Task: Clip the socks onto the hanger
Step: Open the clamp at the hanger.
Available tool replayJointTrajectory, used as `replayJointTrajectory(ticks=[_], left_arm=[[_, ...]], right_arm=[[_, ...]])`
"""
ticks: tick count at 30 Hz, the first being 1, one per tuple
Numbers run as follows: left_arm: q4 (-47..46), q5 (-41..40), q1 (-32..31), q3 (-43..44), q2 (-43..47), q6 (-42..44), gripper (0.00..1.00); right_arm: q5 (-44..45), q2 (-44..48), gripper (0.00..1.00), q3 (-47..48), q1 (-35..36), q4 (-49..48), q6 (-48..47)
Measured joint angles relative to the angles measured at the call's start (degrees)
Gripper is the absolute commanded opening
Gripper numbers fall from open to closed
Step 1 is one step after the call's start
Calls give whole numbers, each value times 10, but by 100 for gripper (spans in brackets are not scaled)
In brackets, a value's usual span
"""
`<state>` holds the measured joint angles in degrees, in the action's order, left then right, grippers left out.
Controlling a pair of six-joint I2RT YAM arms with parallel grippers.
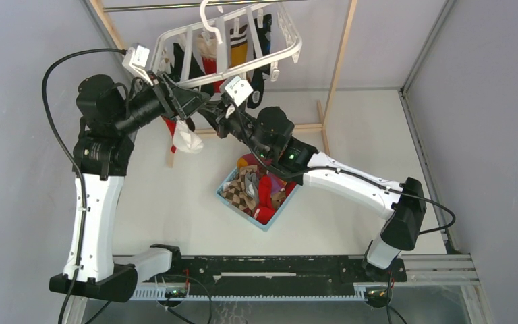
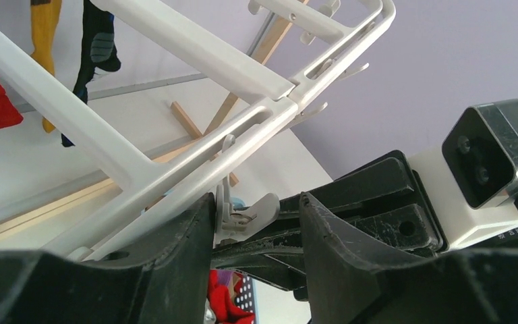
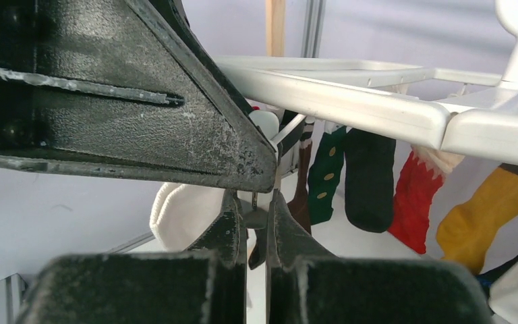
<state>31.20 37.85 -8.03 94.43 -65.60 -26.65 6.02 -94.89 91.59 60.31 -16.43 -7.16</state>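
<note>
My left tool (image 2: 256, 206) gapes around a clip (image 2: 233, 219), my right tool (image 3: 253, 202) is pinched closed; the white sock (image 1: 187, 138) could drop if that clip snaps shut early

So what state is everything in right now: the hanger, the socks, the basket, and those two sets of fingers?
hanger: hung by its hook, tilted.
clipped socks: dangling from the hanger.
white sock: hanging under the left fingers; whether clipped, cannot tell.
basket: on the table, socks piled inside.
left fingers: apart, either side of a white clip.
right fingers: closed.
</note>
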Motion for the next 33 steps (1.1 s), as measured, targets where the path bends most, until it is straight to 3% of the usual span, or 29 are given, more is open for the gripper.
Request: replayJointTrajectory(ticks=[20,25,31,33], left_arm=[[0,-8,-5,-2,12,84,51],[1,-29,-9,-2,14,107,42],[2,-36,-11,-2,14,117,24],[2,-38,-11,-2,14,118,14]], right_arm=[[-38,0,0,40,-6,70,13],[-38,-1,0,49,-6,83,13],[-38,-2,0,56,-6,100,13],[-37,-2,13,57,-6,103,13]])
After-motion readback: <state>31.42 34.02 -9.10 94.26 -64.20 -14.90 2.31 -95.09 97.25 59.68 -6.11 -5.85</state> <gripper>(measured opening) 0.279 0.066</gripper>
